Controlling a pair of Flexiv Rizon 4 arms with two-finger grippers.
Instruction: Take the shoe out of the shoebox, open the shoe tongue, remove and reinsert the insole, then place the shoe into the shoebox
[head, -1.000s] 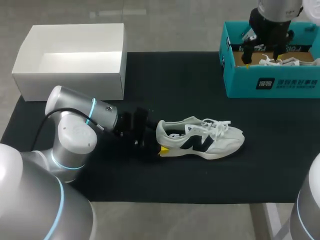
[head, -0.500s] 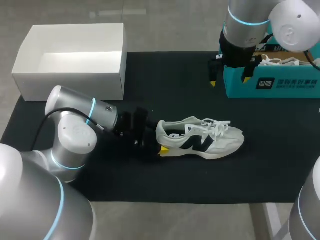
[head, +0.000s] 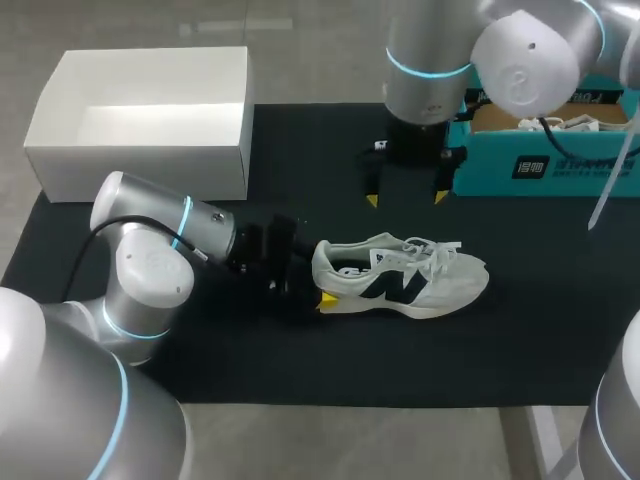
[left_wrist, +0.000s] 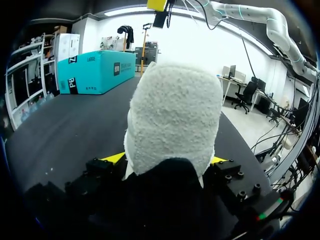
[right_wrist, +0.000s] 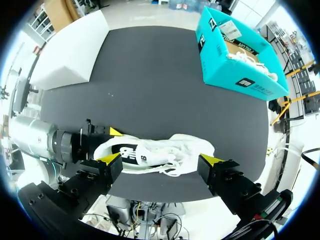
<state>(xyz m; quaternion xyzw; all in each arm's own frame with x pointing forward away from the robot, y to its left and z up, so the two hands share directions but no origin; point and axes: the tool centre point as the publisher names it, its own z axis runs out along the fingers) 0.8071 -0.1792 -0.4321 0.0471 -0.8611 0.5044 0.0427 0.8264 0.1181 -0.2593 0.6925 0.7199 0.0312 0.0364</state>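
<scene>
1. Shoe (head: 420, 285) is out of the teal shoebox (head: 545, 170). It sits mid-table on the black mat (head: 300, 150), heel toward my left arm, toe toward the right.
2. Left gripper (left_wrist: 167, 162) is clamped on the heel, one yellow tip on each side.
3. Right gripper (head: 406, 198) hangs over the mat between shoebox and shoe, fingers wide apart, empty.
4. My read: the step in hand is opening the tongue (head: 383, 258). Can't see the insole clearly.
5. Next move: right arm drops over the laces (head: 435, 250), pinches the tongue's top edge and pulls it up and toward the toe, with the left clamp as anchor. Avoid grabbing lace loops instead.
</scene>
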